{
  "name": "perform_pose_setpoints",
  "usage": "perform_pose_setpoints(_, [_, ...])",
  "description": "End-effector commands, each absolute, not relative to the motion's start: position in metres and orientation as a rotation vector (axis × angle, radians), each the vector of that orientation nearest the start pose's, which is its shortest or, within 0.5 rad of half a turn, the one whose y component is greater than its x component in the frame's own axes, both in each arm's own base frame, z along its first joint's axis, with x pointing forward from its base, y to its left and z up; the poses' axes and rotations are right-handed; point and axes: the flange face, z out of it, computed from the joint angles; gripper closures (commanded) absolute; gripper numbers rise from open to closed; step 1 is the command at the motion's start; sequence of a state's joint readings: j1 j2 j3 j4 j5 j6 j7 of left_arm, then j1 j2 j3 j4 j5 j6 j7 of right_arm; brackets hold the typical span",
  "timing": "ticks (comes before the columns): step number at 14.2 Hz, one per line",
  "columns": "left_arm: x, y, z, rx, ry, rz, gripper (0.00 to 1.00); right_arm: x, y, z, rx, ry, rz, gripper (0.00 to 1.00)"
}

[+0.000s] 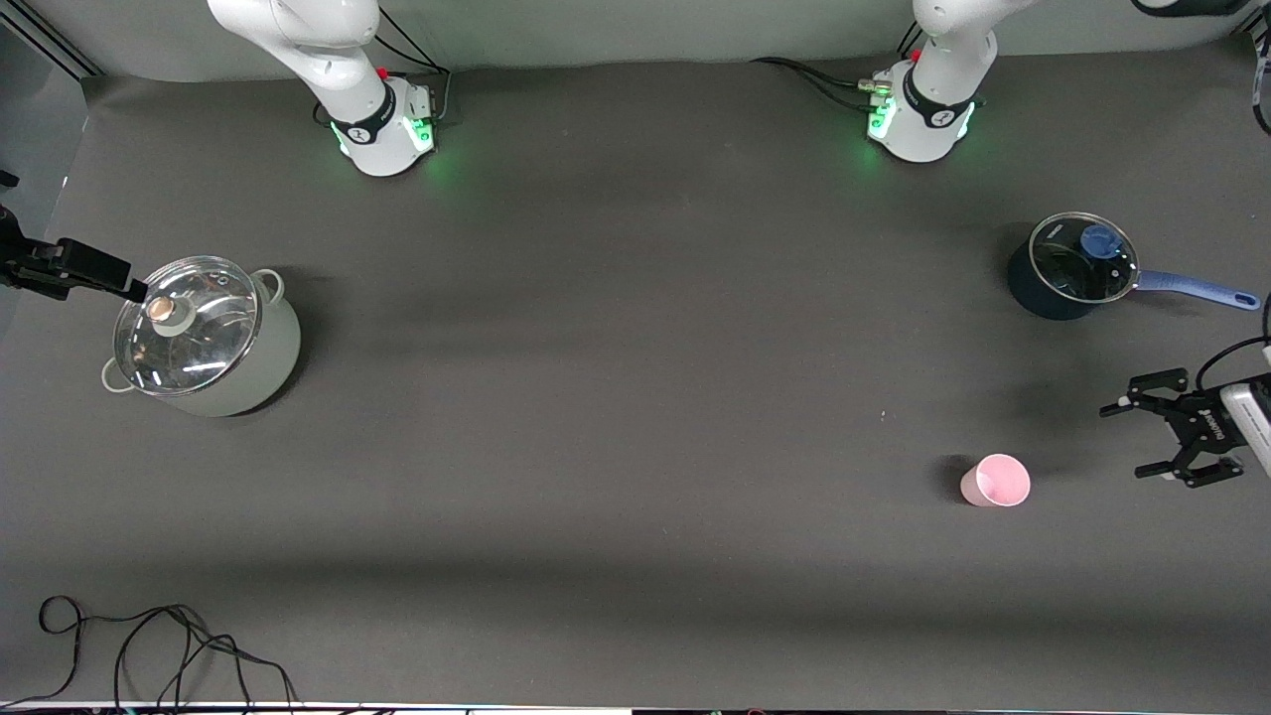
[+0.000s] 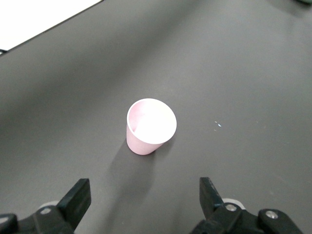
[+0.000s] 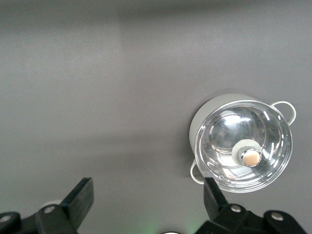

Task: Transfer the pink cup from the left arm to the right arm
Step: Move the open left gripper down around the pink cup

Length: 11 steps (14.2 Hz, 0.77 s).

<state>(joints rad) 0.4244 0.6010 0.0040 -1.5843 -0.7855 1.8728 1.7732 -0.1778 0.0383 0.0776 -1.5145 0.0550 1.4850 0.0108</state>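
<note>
The pink cup stands upright on the dark surface at the front view's lower right, just beside the left end effector, spread open and empty, while the right end effector, likewise open, hovers at the grey pot at mid left.

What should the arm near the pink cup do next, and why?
Probably ease the left tool toward the cup until its open fingers straddle it. The cup stands upright and untouched on the table, the tool is beside it with a gap, and the right tool waits by the grey pot.
</note>
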Motion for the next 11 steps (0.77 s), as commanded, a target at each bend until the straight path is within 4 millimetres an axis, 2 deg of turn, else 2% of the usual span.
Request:
perform_pose_setpoints(1, [0.633,0.236,0.234,2.074,-1.209,0.806,0.01,0.557,-0.053,0.628,-3.076,0.141,0.106,0.0])
perform_pose_setpoints(3, [0.623,0.243,0.201,2.022,-1.203,0.892,0.01,0.557,-0.054,0.628,-3.077,0.141,0.103,0.0])
perform_pose_setpoints(6, [0.617,0.238,0.161,1.94,-1.224,1.032,0.01,0.557,-0.054,0.627,-3.076,0.141,0.108,0.0])
perform_pose_setpoints(11, [0.611,0.222,0.118,1.88,-1.201,1.153,0.01,0.557,-0.054,0.627,-3.076,0.143,0.106,0.0])
